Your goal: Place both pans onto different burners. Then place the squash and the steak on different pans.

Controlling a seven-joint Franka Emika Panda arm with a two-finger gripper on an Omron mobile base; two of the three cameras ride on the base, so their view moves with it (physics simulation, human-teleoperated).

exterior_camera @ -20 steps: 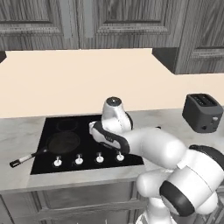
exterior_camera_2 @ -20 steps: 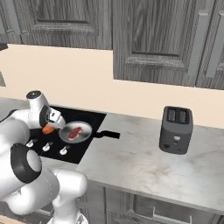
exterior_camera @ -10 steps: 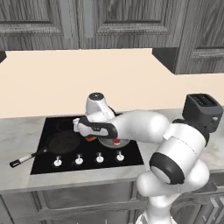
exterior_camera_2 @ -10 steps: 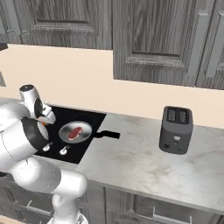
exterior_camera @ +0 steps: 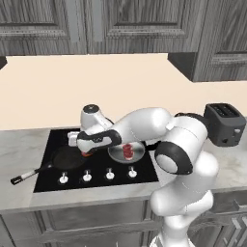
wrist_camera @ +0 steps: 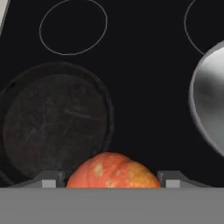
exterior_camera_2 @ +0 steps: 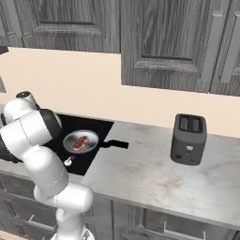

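Kitchen counter (exterior_camera: 19,144), black cooktop. Tool (exterior_camera: 86,150) grips the squash (wrist_camera: 113,169) between widely set jaws, hovering by the black pan's (wrist_camera: 54,118) rim, presumably to drop it there. Steak (exterior_camera: 128,151) already lies in the silver pan (exterior_camera: 126,153) alongside, keeping foods separate. No legible writing anywhere.

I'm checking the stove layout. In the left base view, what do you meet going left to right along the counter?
Black pan with its handle pointing left, then the squash in the end effector, then the silver pan holding the steak, then the toaster.
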